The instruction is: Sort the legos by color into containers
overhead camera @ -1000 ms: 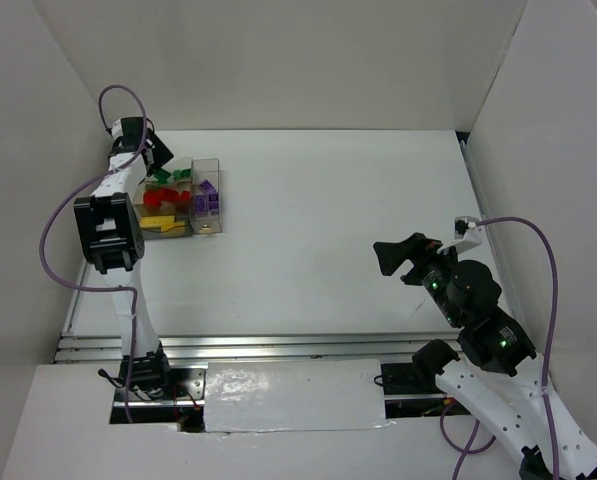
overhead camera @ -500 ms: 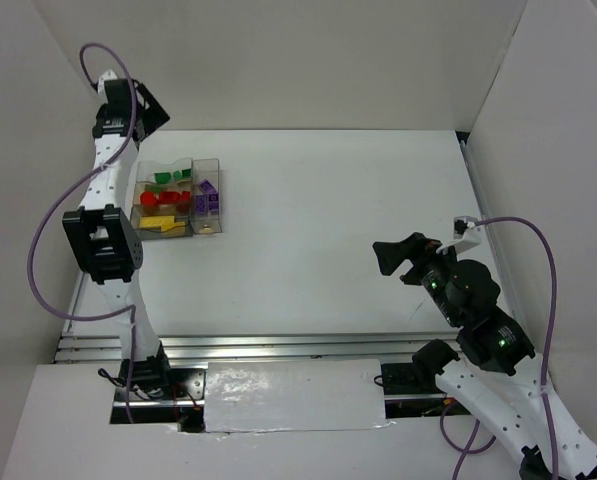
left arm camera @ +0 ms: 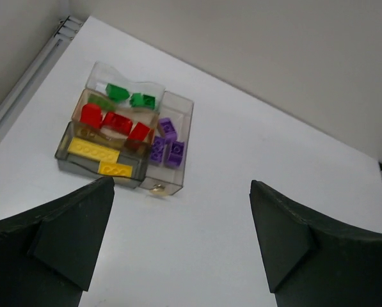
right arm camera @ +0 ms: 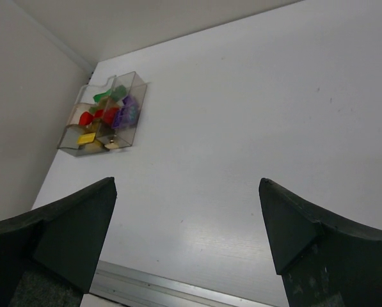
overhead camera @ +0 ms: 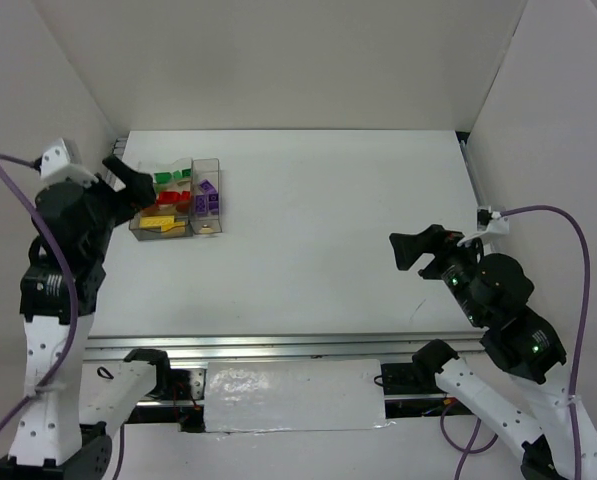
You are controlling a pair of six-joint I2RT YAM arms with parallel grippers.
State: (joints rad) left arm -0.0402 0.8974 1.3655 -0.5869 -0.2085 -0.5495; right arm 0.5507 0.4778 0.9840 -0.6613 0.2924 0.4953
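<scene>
Pretty tidy scene here. All the legos in view sit inside the clear divided container (overhead camera: 221,190), which is at the far left of the white table (overhead camera: 328,220), close to the side wall (overhead camera: 38,110). The box has 3 small compartments in a row down its left side and 1 long narrow compartment down its right side.

- far small compartment: 2 green bricks (left arm camera: 117,91)
- middle small compartment: 3 red bricks (left arm camera: 117,121), plus an olive-ish bit (left arm camera: 101,101) at the back edge that's too murky to name
- near small compartment: 2 yellow flat bricks (left arm camera: 91,149), lying side by side
- long compartment: 3 purple bricks (left arm camera: 167,128) bunched around the middle, and a tiny gold-looking thing (left arm camera: 155,187) at the near end, can't tell what it is

The left gripper (overhead camera: 130,180) has its jaws spread wide with nothing between them. From above its black fingers overlap the left edge of the box, but the left wrist camera shows the box out ahead of the fingers and apart from them, a bit left of centre.

The right gripper (overhead camera: 398,252) is also wide open and holding nothing. It's over the right side of the table, well apart from the box, which shows up small and far off in its wrist view
</scene>
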